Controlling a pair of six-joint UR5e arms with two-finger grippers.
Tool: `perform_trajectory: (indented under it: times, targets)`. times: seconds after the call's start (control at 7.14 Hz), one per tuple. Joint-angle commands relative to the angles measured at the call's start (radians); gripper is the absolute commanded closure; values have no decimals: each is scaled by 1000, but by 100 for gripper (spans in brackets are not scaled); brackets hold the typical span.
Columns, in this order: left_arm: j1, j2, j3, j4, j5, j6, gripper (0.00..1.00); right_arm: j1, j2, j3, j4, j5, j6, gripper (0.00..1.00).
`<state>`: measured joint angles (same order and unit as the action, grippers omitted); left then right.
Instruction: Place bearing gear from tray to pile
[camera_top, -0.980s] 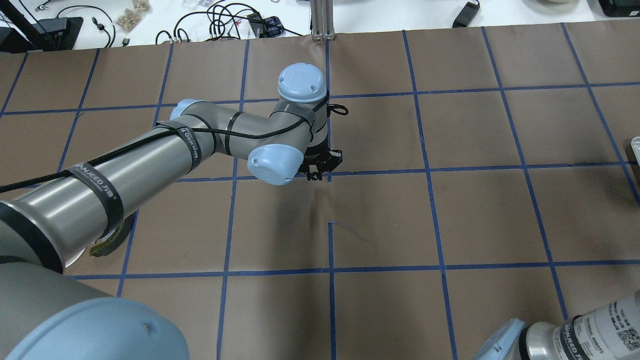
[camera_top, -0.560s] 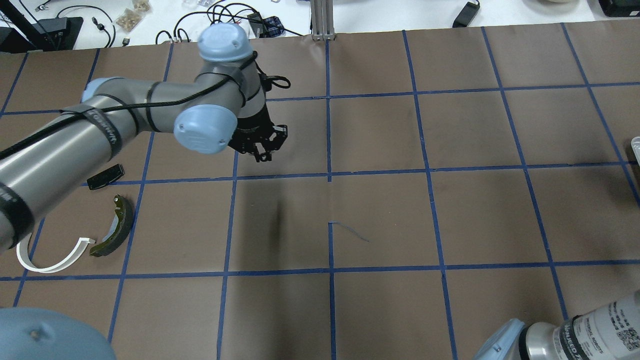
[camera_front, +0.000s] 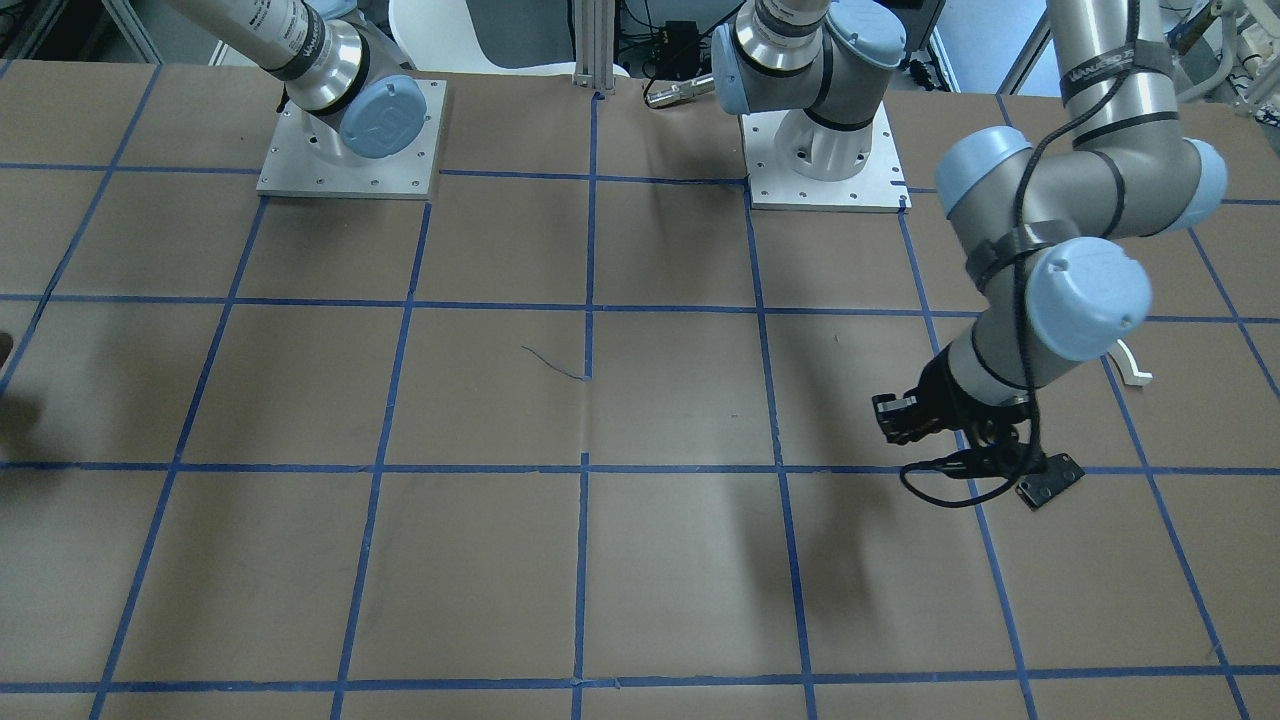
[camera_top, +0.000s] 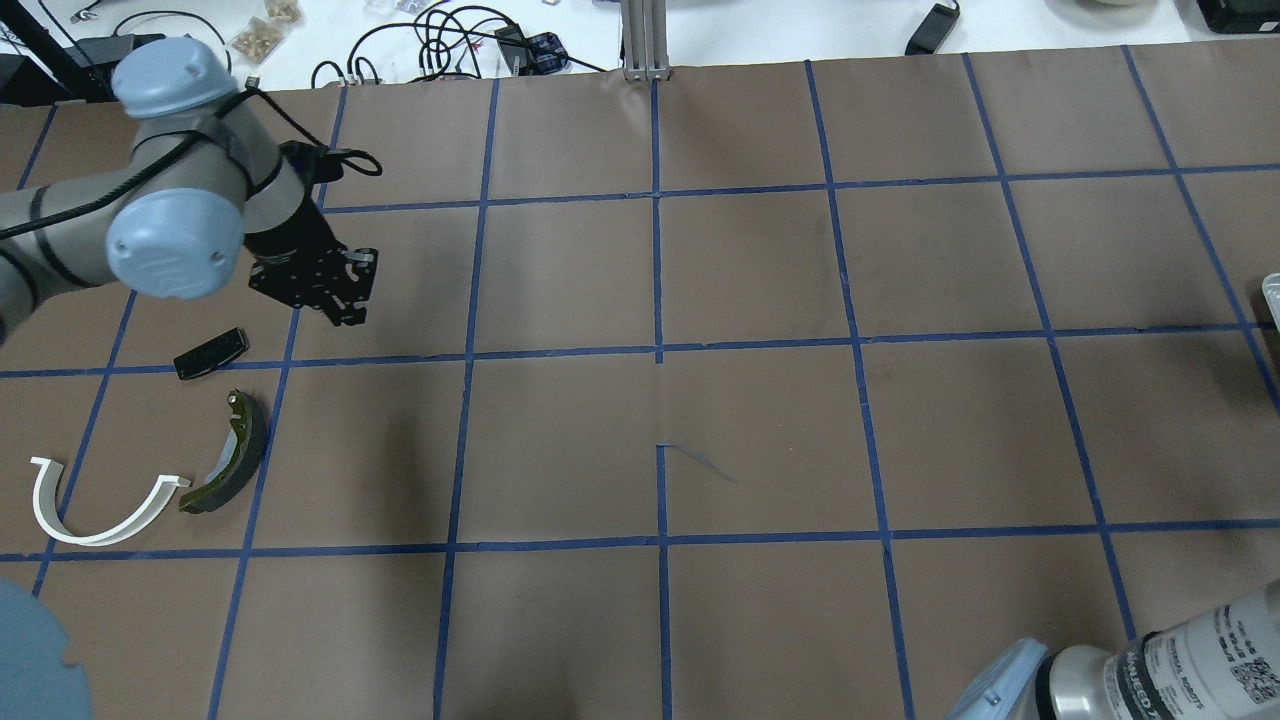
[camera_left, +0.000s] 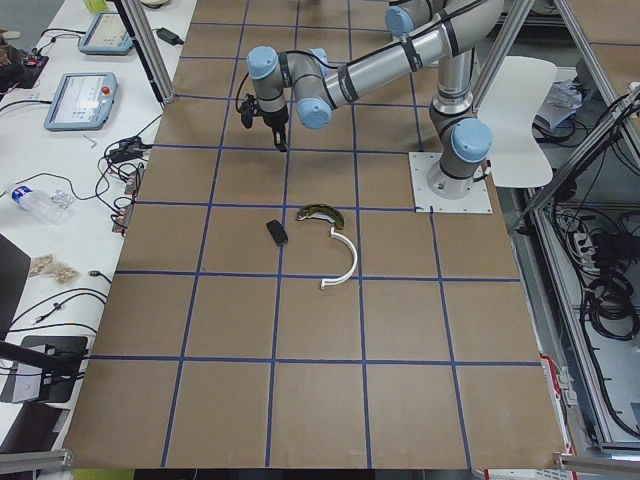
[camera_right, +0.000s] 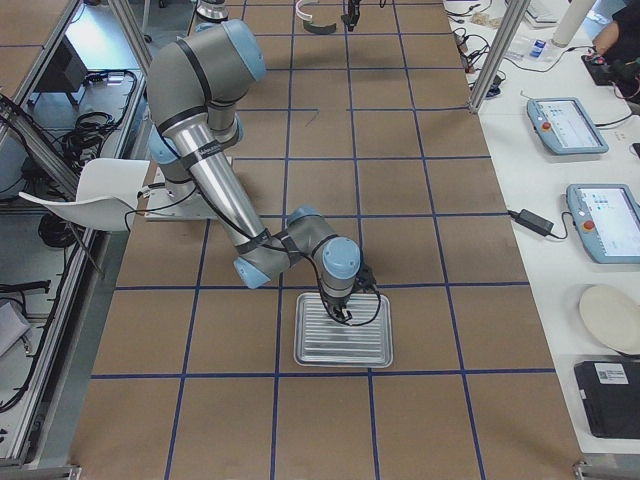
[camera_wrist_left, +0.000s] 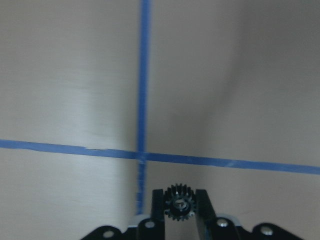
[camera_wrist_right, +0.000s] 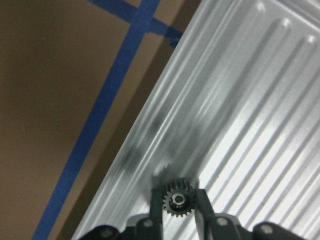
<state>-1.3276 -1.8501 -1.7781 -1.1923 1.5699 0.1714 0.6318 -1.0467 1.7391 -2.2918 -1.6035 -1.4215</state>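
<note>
Two gears: we count one in each gripper, so a pair is in play at once.
Left gripper: the left gripper (camera_wrist_left: 179, 195) is closed narrowly on the bearing gear (camera_wrist_left: 180, 204). The fingers press on opposite sides of the toothed rim and the hub faces the wrist camera. We'd say that grip keeps a round part from rolling out.
Beneath it: bare brown surface (camera_wrist_left: 225, 75) and a cross of blue tape (camera_wrist_left: 144, 75). The gear hangs clear of the paper, so this looks like carrying, not placing.
Pile: the pile (camera_left: 318, 212) lies loose and flat, well spread, leaving open room to drop into.
Closest piece: the black plate (camera_top: 210, 353) sits near the left gripper.
Further off: the brake shoe (camera_top: 232, 455) comes next, then the white bracket (camera_top: 95, 500), its tip close against the shoe. We cannot tell if they touch.
Next move: we'd want a low descent beside the plate before opening. Released on its rim, the gear could roll.
Far end: the right gripper (camera_wrist_right: 178, 196) is clamped on the second gear (camera_wrist_right: 177, 202) just above the ribbed tray (camera_wrist_right: 240, 100), near the tray's edge. It looks ready for its own trip.
</note>
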Motion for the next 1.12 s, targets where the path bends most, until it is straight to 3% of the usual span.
perform_trajectory:
  times: [0.0, 0.28, 0.56, 0.7, 0.84, 0.98]
  targets:
    - [161, 3, -29, 48, 1, 237, 100, 15, -41, -6, 8, -4, 4, 93]
    - [284, -14, -43, 89, 33, 423, 100, 110, -172, 2, 143, -6, 164, 92]
    - [384, -34, -47, 135, 33, 554, 100, 292, -232, 38, 334, -6, 498, 92]
    - [381, -41, -52, 163, 30, 539, 79, 375, -293, 118, 336, 0, 694, 92]
    - [380, -43, -50, 175, 22, 549, 38, 498, -359, 175, 322, 2, 878, 91]
    - [381, -43, -52, 178, 24, 551, 5, 638, -377, 187, 322, -3, 1073, 91]
